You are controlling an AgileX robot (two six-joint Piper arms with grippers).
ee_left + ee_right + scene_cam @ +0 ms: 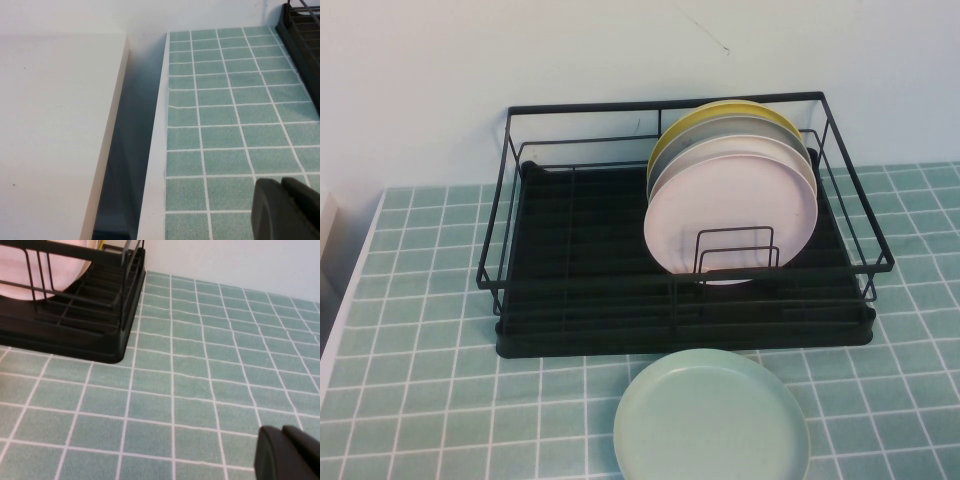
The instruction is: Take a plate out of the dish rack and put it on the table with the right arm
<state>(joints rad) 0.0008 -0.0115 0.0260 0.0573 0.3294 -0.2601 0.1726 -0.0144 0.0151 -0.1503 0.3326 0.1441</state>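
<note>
The pale mint-green plate (712, 418) lies flat on the tiled table (420, 380), just in front of the black dish rack (530, 345). Neither arm shows in the high view. My right gripper (282, 432) is shut and empty, low over bare tiles (200, 365), well to the side of the rack's corner (100, 340). My left gripper (281, 184) is shut and empty over tiles near the table's left edge, and a corner of the rack (302, 25) is not far from it.
Four plates stand upright in the rack: a pale pink one (730, 205) in front, a pale grey one, a grey-blue one (720, 135) and a yellow one (720, 110) behind. A white counter (50, 125) lies beyond a dark gap (130, 150) at the table's left edge.
</note>
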